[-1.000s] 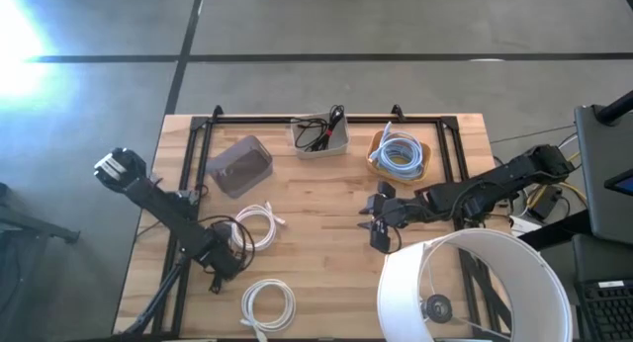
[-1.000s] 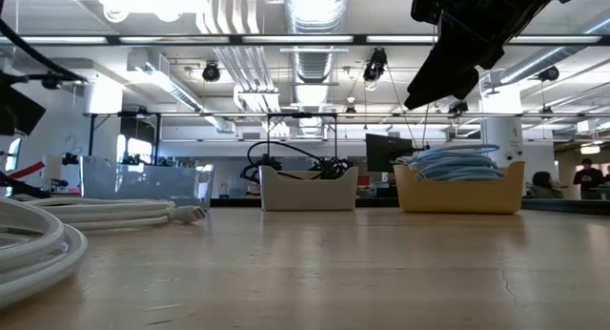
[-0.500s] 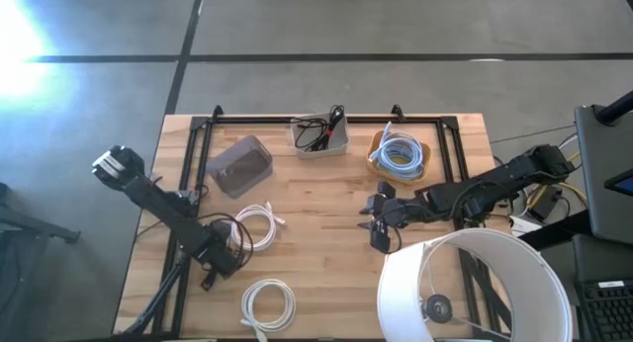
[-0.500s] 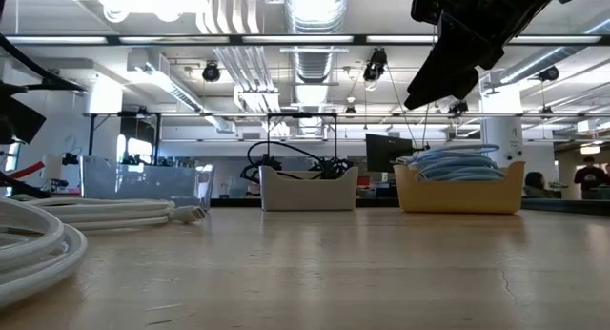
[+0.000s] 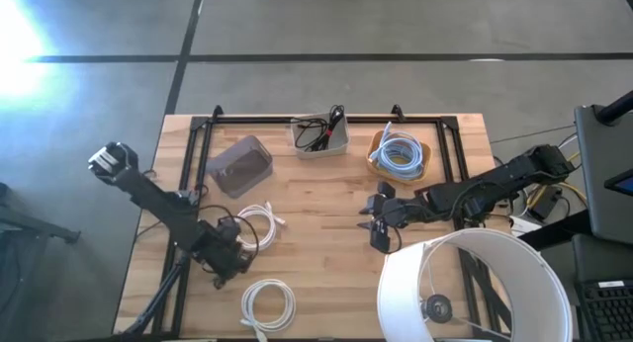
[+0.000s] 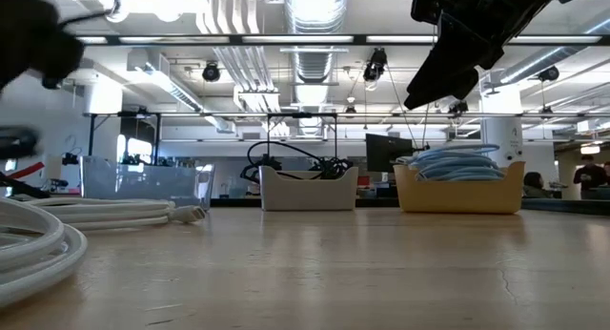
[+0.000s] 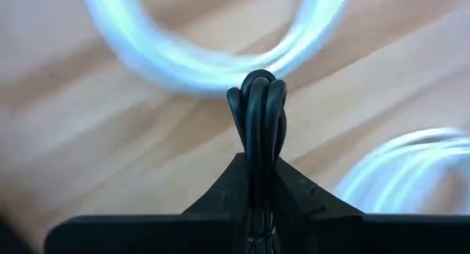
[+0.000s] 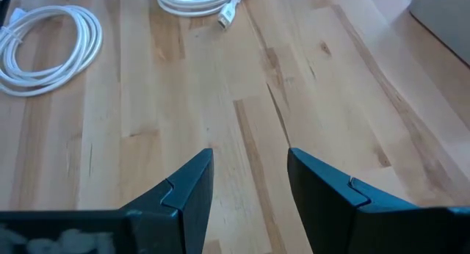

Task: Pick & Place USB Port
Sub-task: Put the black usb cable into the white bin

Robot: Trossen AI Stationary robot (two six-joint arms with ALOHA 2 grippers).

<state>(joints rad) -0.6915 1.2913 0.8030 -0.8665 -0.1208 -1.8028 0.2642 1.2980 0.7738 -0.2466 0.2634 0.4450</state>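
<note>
Left gripper [image 7: 257,147] is pinched tight on a looped black cable [image 7: 255,107], the bundle standing up out of the fingertips; in the high view that gripper [image 5: 226,255] sits lower left of the frame, between the two white cable coils. One white coil [image 5: 255,223] lies just up-right of it, the other [image 5: 269,304] below it near the table's bottom edge. Right gripper [image 8: 250,188] is spread, nothing in it, hovering over bare wood at centre-right of the high view [image 5: 380,223]. Farther out along the top edge: clear bin [image 5: 239,166] upper left, white bin [image 5: 320,136] with black cables top centre, yellow bin [image 5: 401,154] with a blue coil to its right. Handling call: cable is light and floppy, rubbery jacket so decent friction, loops will spring apart if released loosely. Best hold is across the gathered strands mid-bundle, as it's held now, not by a connector end. Likely destination is the white bin, though that's a guess.
</note>
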